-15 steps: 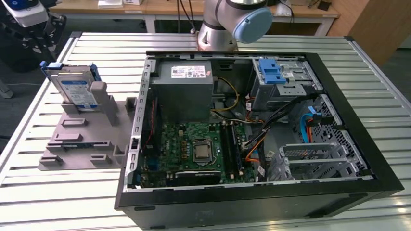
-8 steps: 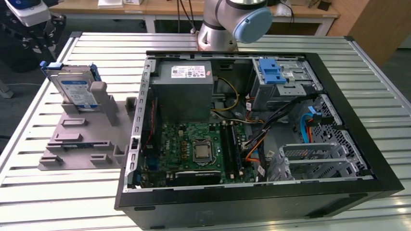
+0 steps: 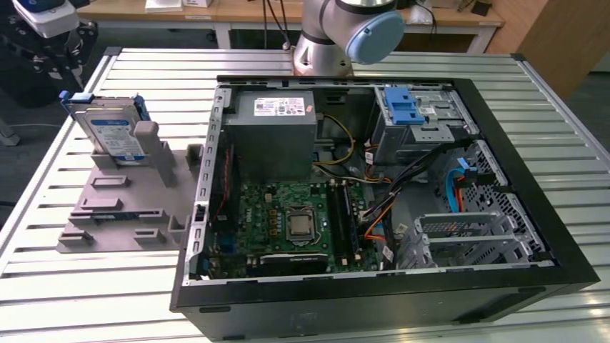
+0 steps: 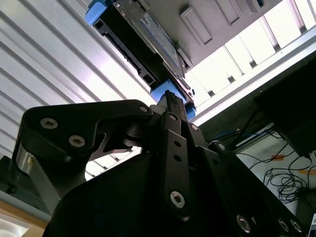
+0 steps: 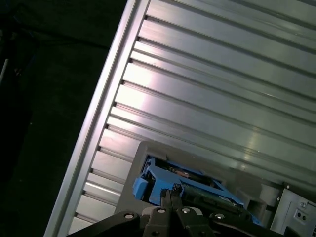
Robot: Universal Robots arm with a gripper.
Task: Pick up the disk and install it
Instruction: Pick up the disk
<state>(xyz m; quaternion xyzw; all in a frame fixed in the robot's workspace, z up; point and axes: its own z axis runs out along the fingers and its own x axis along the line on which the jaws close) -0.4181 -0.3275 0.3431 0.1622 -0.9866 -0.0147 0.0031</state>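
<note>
Disk [image 3: 111,133] not picked yet: it stands on edge in the grey holder fixture [image 3: 124,207] on the slatted tabletop [image 3: 96,286], at the exterior view's left, just beside the open computer case [image 3: 533,236] and outside it. Blue carrier frame is around the drive, with the label face turned toward the exterior camera. Gripper [image 5: 171,190] is over the disk's [image 5: 182,178] top edge. In the first wrist view the two fingertips sit side by side, drawn together with nothing between them, and the blue carrier lies just past them. In the second wrist view the gripper [image 4: 169,97] tip lines up with the blue end of the carrier, and the disk [image 4: 158,34] runs away from it along the fixture. Can't tell whether the tip is touching the carrier or just off it. Jaws read as closed and empty. Inside the case: power supply box [image 3: 276,128] at the back, motherboard [image 3: 296,221] below it, blue latch [image 3: 405,107] on the drive cage at the exterior view's right. Arm base [image 3: 343,32] stands behind the case.
</note>
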